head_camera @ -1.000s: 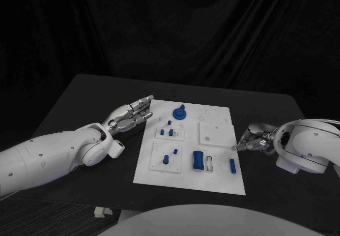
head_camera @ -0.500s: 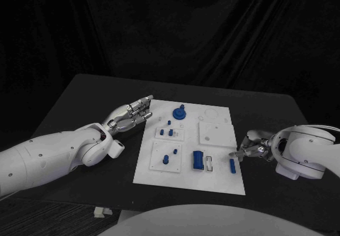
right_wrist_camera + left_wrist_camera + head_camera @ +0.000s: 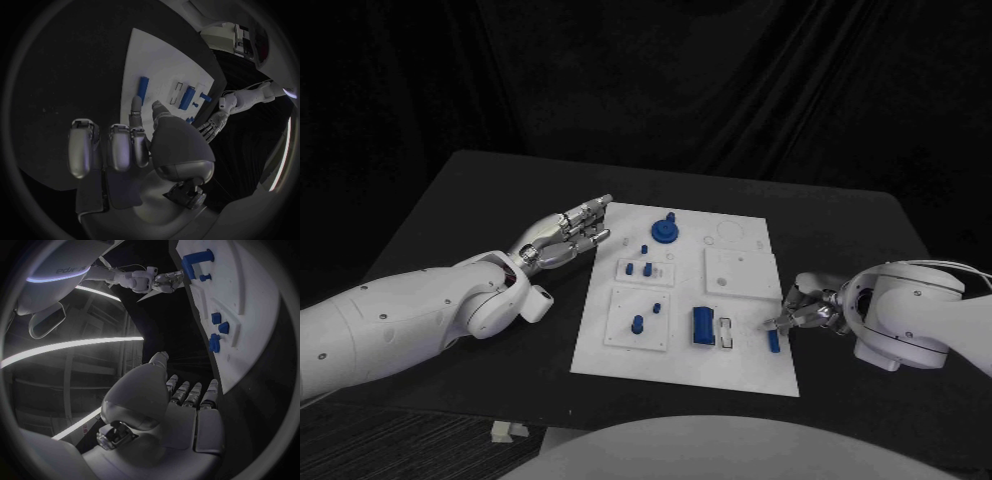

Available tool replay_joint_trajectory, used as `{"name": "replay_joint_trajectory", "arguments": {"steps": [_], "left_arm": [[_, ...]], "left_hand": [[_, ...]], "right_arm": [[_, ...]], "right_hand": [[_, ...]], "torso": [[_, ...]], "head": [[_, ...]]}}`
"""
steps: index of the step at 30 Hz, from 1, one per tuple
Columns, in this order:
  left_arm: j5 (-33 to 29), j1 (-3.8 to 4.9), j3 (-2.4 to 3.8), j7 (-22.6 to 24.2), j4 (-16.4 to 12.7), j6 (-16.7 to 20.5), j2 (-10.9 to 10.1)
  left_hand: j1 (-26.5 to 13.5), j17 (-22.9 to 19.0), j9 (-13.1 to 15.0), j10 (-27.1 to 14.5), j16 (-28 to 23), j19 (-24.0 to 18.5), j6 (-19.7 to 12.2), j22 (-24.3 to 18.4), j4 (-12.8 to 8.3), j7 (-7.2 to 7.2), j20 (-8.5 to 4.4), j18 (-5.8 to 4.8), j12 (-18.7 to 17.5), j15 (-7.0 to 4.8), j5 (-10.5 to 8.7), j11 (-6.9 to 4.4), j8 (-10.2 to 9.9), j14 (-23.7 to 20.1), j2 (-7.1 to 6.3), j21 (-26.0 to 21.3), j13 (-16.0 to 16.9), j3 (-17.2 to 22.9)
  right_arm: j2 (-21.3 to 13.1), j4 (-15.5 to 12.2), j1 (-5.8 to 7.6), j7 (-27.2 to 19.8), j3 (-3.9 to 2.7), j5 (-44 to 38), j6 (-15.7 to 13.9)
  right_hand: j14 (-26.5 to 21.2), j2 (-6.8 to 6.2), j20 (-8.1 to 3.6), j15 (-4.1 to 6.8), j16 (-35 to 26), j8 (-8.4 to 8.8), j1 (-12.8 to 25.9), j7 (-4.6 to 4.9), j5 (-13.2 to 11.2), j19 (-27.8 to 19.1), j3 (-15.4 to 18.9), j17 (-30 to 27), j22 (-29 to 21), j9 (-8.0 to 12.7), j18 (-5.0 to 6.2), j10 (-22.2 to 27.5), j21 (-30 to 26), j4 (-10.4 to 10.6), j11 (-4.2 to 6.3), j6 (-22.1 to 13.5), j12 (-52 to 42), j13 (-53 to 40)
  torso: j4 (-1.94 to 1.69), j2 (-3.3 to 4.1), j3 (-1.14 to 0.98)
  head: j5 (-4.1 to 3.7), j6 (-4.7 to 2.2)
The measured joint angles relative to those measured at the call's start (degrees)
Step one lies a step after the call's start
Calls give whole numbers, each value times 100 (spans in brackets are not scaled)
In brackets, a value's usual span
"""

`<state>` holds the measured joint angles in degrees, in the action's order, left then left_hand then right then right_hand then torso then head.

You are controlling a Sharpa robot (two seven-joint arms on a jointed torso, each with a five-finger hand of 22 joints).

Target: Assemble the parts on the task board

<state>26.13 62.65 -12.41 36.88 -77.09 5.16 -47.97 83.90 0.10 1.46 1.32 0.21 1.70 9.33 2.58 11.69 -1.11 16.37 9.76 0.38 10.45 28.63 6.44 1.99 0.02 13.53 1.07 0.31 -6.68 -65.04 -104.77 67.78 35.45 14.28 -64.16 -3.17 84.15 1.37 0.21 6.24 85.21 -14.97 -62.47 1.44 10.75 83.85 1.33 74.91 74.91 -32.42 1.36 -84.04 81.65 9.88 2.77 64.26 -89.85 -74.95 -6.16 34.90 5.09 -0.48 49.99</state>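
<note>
Right hand (image 3: pixel 808 308) hovered at the loose blue bar (image 3: pixel 773 340) on the task board (image 3: pixel 747 375), fingers apart, holding nothing. Left hand (image 3: pixel 567 236) lay released beside the board. Bar judged light, rigid, slick; pinch its long sides.

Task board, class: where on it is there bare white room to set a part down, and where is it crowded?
Bare: the square plate on the task board's right half, and the near strip below the blue block. Crowded: the left column, with small blue pegs, and round the right hand by the blue bar.
</note>
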Motion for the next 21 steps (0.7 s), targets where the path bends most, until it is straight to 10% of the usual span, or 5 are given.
{"name": "replay_joint_trajectory", "arguments": {"steps": [16, 21], "left_arm": [[0, -13, -2, 11, -18, -4, -5], [0, -15, -1, 24, -23, -6, -8]], "left_hand": [[0, -5, 8, 22, 0, 0, 40, 15, -16, 40, 0, 0, 0, -43, 23, 22, 0, 0, 0, 0, 12, 16], [0, -5, 8, 43, 0, 0, 40, 15, -16, 41, 0, 0, 0, -43, 28, 42, 0, 0, 0, 0, 11, 16]], "right_arm": [[166, 122, -148, 115, -4, -105, 219], [203, 135, -171, 112, -27, -121, 227]], "right_hand": [[-21, 30, 21, -62, 0, 283, -238, 104, 363, 20, -126, 0, -1, 178, 0, 5, 0, -176, -80, -205, 0, 1], [-6, 15, 87, -121, 0, 398, -434, 184, 805, 17, -269, 0, 2, 136, 0, 1, -69, -341, -146, -308, 0, 1]], "torso": [[0, -3, 0], [1, 0, 1]], "head": [[2, 0], [13, 0]]}}
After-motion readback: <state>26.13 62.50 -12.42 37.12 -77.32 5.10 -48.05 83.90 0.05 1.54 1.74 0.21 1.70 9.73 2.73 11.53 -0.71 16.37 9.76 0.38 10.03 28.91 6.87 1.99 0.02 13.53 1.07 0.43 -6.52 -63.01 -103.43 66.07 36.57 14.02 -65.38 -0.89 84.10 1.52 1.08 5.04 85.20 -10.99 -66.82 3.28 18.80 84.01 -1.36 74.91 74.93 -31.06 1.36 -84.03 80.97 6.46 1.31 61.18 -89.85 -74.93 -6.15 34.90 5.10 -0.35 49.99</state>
